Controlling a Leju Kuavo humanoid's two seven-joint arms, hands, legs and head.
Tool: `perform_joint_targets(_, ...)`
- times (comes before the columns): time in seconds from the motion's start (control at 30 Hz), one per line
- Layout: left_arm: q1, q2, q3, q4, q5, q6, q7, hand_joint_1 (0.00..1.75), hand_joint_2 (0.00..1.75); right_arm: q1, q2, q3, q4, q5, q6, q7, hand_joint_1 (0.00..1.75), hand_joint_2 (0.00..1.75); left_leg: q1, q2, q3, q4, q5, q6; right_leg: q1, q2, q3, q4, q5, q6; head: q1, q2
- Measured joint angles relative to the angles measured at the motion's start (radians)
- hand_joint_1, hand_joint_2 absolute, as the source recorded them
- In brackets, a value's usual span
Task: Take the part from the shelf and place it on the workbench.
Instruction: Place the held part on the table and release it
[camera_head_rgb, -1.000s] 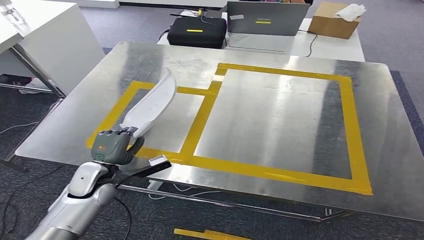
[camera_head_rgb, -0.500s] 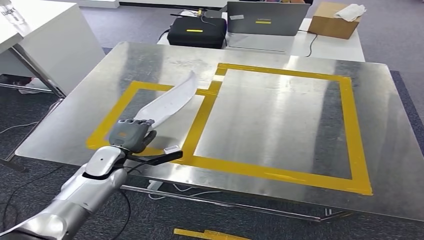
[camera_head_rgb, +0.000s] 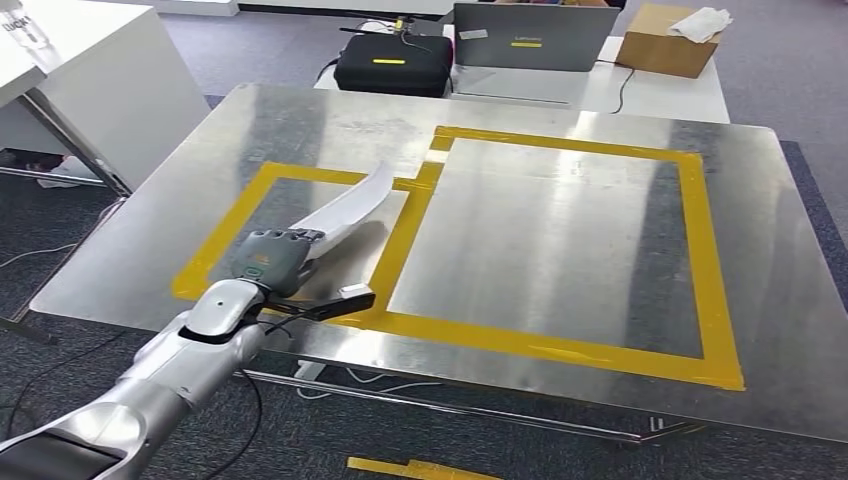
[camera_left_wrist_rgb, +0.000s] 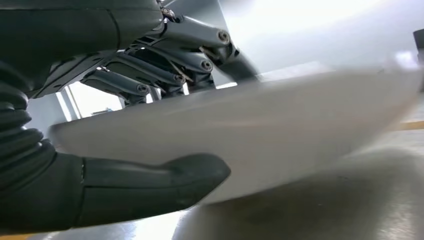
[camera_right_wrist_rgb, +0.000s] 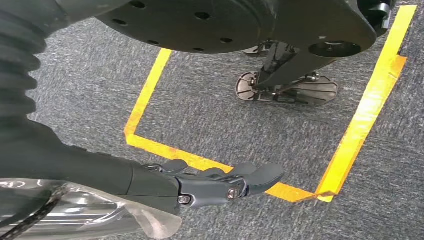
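Left hand: my left hand (camera_head_rgb: 272, 262) grips the white part (camera_head_rgb: 352, 205), thumb under, fingers over.
Part: tilted above the workbench (camera_head_rgb: 560, 230), over its smaller yellow square (camera_head_rgb: 262, 185).
Right hand: my right hand (camera_right_wrist_rgb: 220, 184) hangs empty, fingers loose.

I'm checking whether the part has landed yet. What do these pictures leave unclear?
- Contact between the white part and the workbench: left wrist view is motion-blurred.
- Left hand thumb under the part: hidden by the hand's back, head view.
- Laptop label: too small.
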Motion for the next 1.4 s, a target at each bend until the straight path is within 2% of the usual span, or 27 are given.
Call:
perform_joint_targets(0.07,-0.004,0.0,-0.002,0.004,0.0,0.002,0.003,0.0,1.75,0.0,0.0,0.0,0.0,-0.001,0.0,-0.001,0.0,0.0,0.0,0.0,0.0,0.0,0.0,0.0,0.0,0.0,0.0,0.0,0.0,0.0,0.0,0.0)
perform_joint_targets(0.2,-0.006,0.0,-0.005,0.006,0.008,0.017,-0.003,0.0,0.0,0.001,0.0,0.001,0.0,-0.003,0.0,-0.004,0.0,0.0,0.0,0.0,0.0,0.0,0.0,0.0,0.0,0.0,0.0,0.0,0.0,0.0,0.0,0.0)
perform_joint_targets(0.47,0.007,0.0,-0.005,-0.011,0.065,0.068,-0.053,0.0,0.0,0.0,0.012,0.001,0.002,-0.025,-0.008,-0.005,0.0,0.0,0.0,0.0,0.0,0.0,0.0,0.0,0.0,0.0,0.0,0.0,0.0,0.0,0.0,0.0)
perform_joint_targets(0.57,0.043,0.0,0.002,-0.06,0.139,0.097,-0.108,0.0,0.0,0.0,0.022,0.0,0.007,-0.037,-0.011,-0.006,0.0,0.0,0.0,0.0,0.0,0.0,0.0,0.0,0.0,0.0,0.0,0.0,0.0,0.0,0.0,0.0)
perform_joint_targets(0.7,0.18,-0.001,0.026,-0.269,0.321,0.133,-0.212,0.0,0.0,0.005,0.035,-0.004,0.014,-0.061,-0.027,-0.004,0.0,0.0,-0.001,0.0,0.0,0.001,-0.002,0.001,-0.001,0.001,0.0,-0.001,-0.001,0.0,0.0,0.0)
perform_joint_targets(0.83,0.361,0.003,0.061,-0.532,0.534,0.139,-0.312,0.0,0.0,0.018,0.051,-0.012,0.019,-0.075,-0.046,-0.003,0.0,0.0,-0.004,0.0,-0.001,0.008,-0.009,0.013,-0.005,0.0,0.003,-0.002,-0.001,0.006,-0.001,0.0)
perform_joint_targets(0.93,0.46,0.009,0.099,-0.677,0.711,0.124,-0.396,0.0,0.0,0.024,0.06,-0.022,0.021,-0.082,-0.056,-0.004,0.0,0.0,-0.001,0.001,0.006,-0.008,0.005,0.024,-0.004,0.0,0.005,-0.003,-0.003,0.015,0.0,0.0)
perform_joint_targets(1.0,0.513,0.009,0.127,-0.741,0.863,0.094,-0.463,0.0,0.0,0.026,0.063,-0.027,0.023,-0.085,-0.062,-0.005,0.0,0.0,0.005,0.003,0.011,-0.028,0.02,0.032,-0.004,0.008,-0.014,0.043,-0.049,0.021,0.002,0.0)
perform_joint_targets(1.07,0.57,0.005,0.163,-0.783,1.018,0.054,-0.529,0.0,0.0,0.03,0.064,-0.029,0.023,-0.086,-0.068,-0.006,0.0,0.0,0.007,0.004,0.007,-0.032,0.025,0.035,-0.008,0.016,-0.055,0.163,-0.126,0.026,0.003,0.0)
perform_joint_targets(1.1,0.598,0.001,0.185,-0.794,1.086,0.036,-0.553,0.0,0.0,0.032,0.065,-0.03,0.024,-0.087,-0.07,-0.006,0.0,0.0,0.007,0.004,0.004,-0.031,0.027,0.033,-0.01,0.017,-0.073,0.221,-0.152,0.029,0.003,0.0)
perform_joint_targets(1.13,0.623,-0.003,0.21,-0.799,1.142,0.019,-0.572,0.0,0.0,0.034,0.065,-0.03,0.024,-0.087,-0.072,-0.006,0.0,0.0,0.008,0.004,0.0,-0.03,0.029,0.031,-0.012,0.017,-0.079,0.253,-0.161,0.033,0.003,0.0)
perform_joint_targets(1.17,0.644,-0.007,0.234,-0.801,1.183,0.006,-0.585,0.0,0.0,0.035,0.065,-0.032,0.024,-0.087,-0.073,-0.005,0.0,0.0,0.01,0.004,-0.004,-0.027,0.032,0.028,-0.015,0.017,-0.066,0.247,-0.151,0.038,0.003,0.0)
perform_joint_targets(1.2,0.661,-0.011,0.258,-0.801,1.21,-0.003,-0.594,0.0,0.0,0.035,0.065,-0.033,0.024,-0.087,-0.074,-0.005,0.0,0.0,0.014,0.004,-0.01,-0.022,0.033,0.024,-0.019,0.015,-0.033,0.2,-0.126,0.043,0.003,0.0)
perform_joint_targets(1.27,0.681,-0.017,0.295,-0.802,1.235,-0.013,-0.601,0.0,0.0,0.032,0.068,-0.035,0.025,-0.087,-0.075,-0.004,0.0,0.0,0.018,0.002,-0.024,-0.006,0.034,0.012,-0.025,0.01,0.051,0.068,-0.083,0.051,0.004,0.0)
perform_joint_targets(1.3,0.688,-0.019,0.311,-0.803,1.248,-0.017,-0.596,0.0,0.0,0.03,0.07,-0.036,0.026,-0.088,-0.076,-0.004,0.0,0.0,0.018,0.001,-0.03,0.003,0.035,0.004,-0.025,0.009,0.078,0.025,-0.072,0.049,0.004,0.0)
perform_joint_targets(1.33,0.693,-0.022,0.326,-0.803,1.263,-0.021,-0.583,0.0,0.0,0.028,0.072,-0.037,0.026,-0.088,-0.077,-0.002,0.0,0.0,0.017,0.0,-0.035,0.011,0.036,-0.003,-0.024,0.01,0.086,0.006,-0.073,0.044,0.004,0.0)
perform_joint_targets(1.4,0.702,-0.032,0.364,-0.79,1.296,-0.029,-0.542,0.0,0.0,0.028,0.075,-0.04,0.028,-0.09,-0.079,0.001,0.0,0.0,0.016,0.0,-0.038,0.018,0.042,-0.017,-0.021,0.017,0.075,0.01,-0.073,0.026,0.002,0.0)
